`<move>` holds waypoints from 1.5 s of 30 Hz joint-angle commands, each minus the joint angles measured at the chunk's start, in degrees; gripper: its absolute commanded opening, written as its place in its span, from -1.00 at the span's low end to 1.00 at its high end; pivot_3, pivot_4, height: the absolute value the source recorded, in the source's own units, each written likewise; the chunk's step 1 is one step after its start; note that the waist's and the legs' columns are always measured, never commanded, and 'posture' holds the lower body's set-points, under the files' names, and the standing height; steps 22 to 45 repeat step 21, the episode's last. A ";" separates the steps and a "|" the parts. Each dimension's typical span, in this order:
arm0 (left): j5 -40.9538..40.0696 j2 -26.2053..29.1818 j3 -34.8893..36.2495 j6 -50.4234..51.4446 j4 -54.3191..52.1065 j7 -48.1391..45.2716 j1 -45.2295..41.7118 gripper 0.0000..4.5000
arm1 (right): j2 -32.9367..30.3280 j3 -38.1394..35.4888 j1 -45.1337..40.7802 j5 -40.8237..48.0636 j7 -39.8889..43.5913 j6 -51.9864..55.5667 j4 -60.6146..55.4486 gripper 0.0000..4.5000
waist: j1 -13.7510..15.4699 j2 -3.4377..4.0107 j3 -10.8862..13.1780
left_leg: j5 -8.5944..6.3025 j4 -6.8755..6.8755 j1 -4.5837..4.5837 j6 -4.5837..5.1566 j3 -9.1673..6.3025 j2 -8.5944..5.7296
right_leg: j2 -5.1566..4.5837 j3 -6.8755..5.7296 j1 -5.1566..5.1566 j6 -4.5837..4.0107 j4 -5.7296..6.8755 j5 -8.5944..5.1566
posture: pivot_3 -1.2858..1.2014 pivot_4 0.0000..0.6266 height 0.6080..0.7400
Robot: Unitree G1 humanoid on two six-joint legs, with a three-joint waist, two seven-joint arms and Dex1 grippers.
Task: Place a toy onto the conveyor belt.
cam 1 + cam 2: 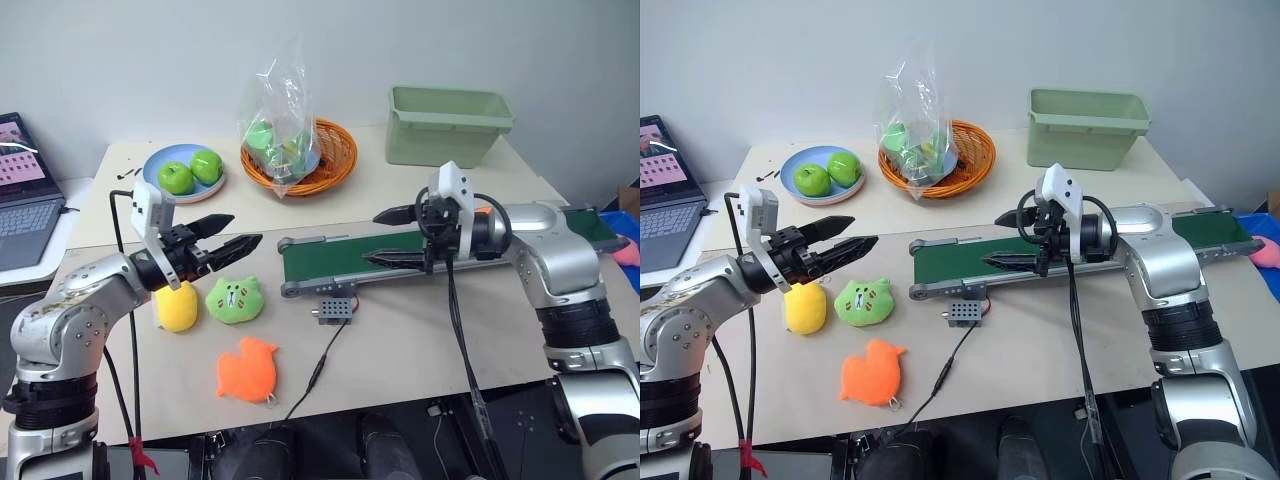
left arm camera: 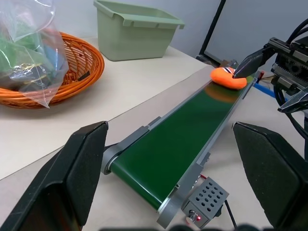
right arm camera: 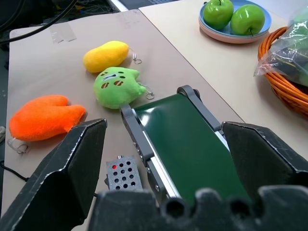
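Looks all but done: the toy already lies on the conveyor belt, toward the belt's far end by the table's right edge, behind the fingertips of the right gripper, whose jaws stand apart and hold nothing. Left gripper likewise spread wide and empty, hanging above the yellow plush and green plush near the table's left front, with the flat orange duck plush untouched at the front edge. Nothing left, by this reading, but drawing the right arm clear of the belt.
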 commanded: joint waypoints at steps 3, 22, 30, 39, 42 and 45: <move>-0.53 0.60 -0.06 0.07 -1.42 -0.75 -1.60 0.96 | 0.10 -1.64 -1.29 0.77 -0.17 -0.64 -1.39 1.00 | -0.01 0.00 0.00 | 0.00 0.00 0.00 0.00 0.00 0.00 | 0.00 0.00 0.00 0.00 0.00 0.00 | 0.03 -0.52 1.00; -0.20 -0.21 0.03 -0.51 -2.72 1.22 -0.64 0.96 | 0.13 -1.65 -1.15 0.78 -0.12 -0.68 -1.34 1.00 | 0.00 0.00 0.00 | 0.00 0.00 0.00 0.00 0.00 0.00 | 0.00 0.00 0.00 0.00 -0.05 0.00 | 0.03 -0.52 1.00; -0.20 -0.21 0.03 -0.51 -2.72 1.22 -0.64 0.96 | 0.13 -1.65 -1.15 0.78 -0.12 -0.68 -1.34 1.00 | 0.00 0.00 0.00 | 0.00 0.00 0.00 0.00 0.00 0.00 | 0.00 0.00 0.00 0.00 -0.05 0.00 | 0.03 -0.52 1.00; -0.20 -0.21 0.03 -0.51 -2.72 1.22 -0.64 0.96 | 0.13 -1.65 -1.15 0.78 -0.12 -0.68 -1.34 1.00 | 0.00 0.00 0.00 | 0.00 0.00 0.00 0.00 0.00 0.00 | 0.00 0.00 0.00 0.00 -0.05 0.00 | 0.03 -0.52 1.00; -0.20 -0.21 0.03 -0.51 -2.72 1.22 -0.64 0.96 | 0.13 -1.65 -1.15 0.78 -0.12 -0.68 -1.34 1.00 | 0.00 0.00 0.00 | 0.00 0.00 0.00 0.00 0.00 0.00 | 0.00 0.00 0.00 0.00 -0.05 0.00 | 0.03 -0.52 1.00; -0.20 -0.21 0.03 -0.51 -2.72 1.22 -0.64 0.96 | 0.13 -1.65 -1.15 0.78 -0.12 -0.68 -1.34 1.00 | 0.00 0.00 0.00 | 0.00 0.00 0.00 0.00 0.00 0.00 | 0.00 0.00 0.00 0.00 -0.05 0.00 | 0.03 -0.52 1.00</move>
